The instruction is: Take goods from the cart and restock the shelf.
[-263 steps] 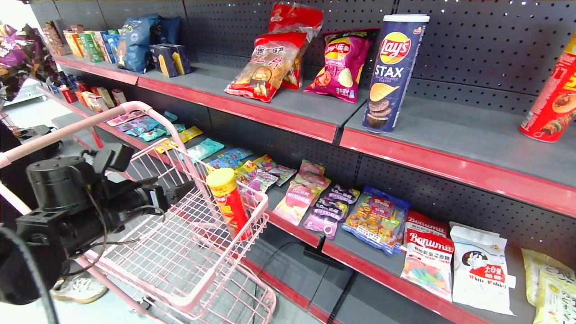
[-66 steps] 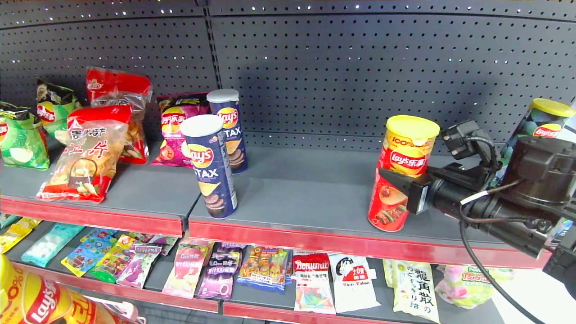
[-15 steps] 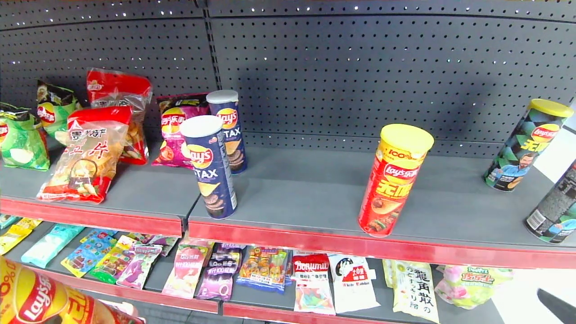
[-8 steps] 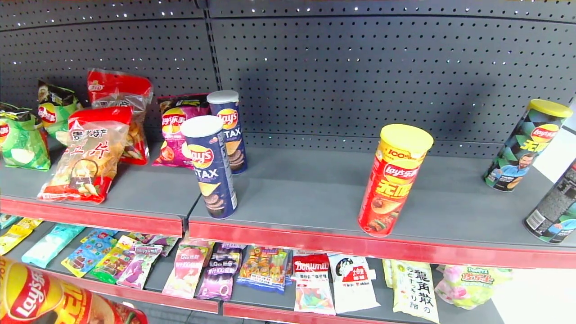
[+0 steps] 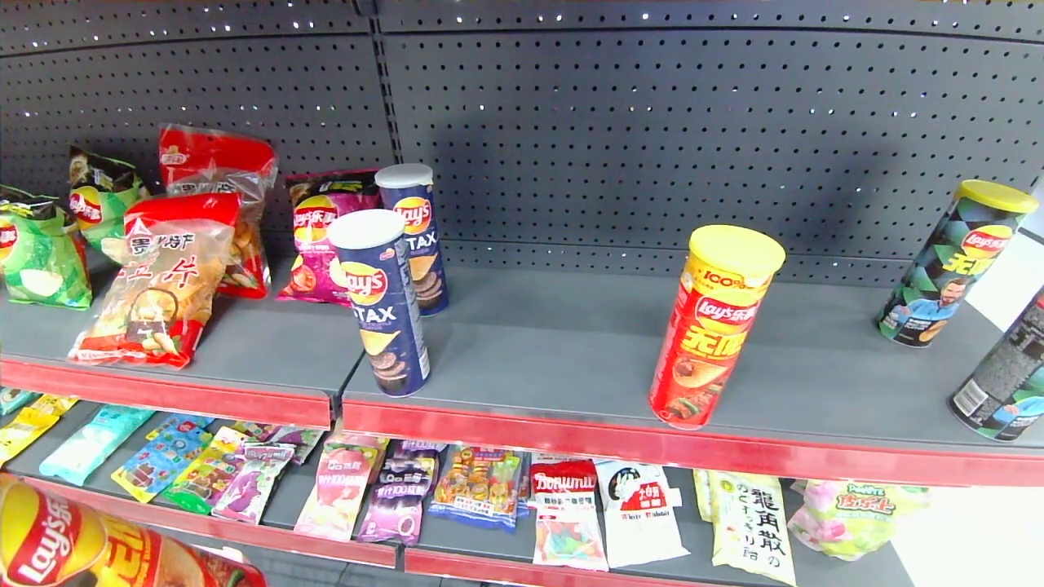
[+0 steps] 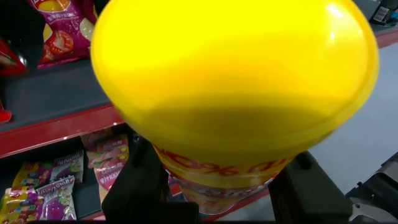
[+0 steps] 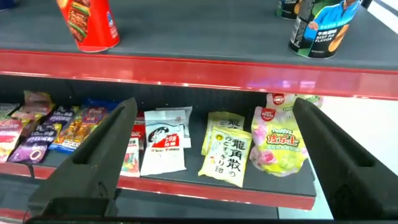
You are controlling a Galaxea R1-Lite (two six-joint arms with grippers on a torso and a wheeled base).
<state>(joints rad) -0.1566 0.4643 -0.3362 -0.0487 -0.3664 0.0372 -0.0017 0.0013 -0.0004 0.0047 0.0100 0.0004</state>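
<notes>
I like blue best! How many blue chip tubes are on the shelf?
2. One blue tube stands at the top shelf's front edge; the other stands just behind it, beside the purple bag. Others may be hidden.

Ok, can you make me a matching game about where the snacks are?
Things:
1. standing red cardboard tube, yellow lid
2. front dark blue cardboard tube, white lid
3. white plastic candy bag
4. green-and-black cardboard tube, yellow lid
Places:
A. lower shelf
B. upper shelf, far right, back
C. upper shelf, right of middle
D. upper shelf, left of middle
Pairs: 1-C, 2-D, 3-A, 4-B
</notes>
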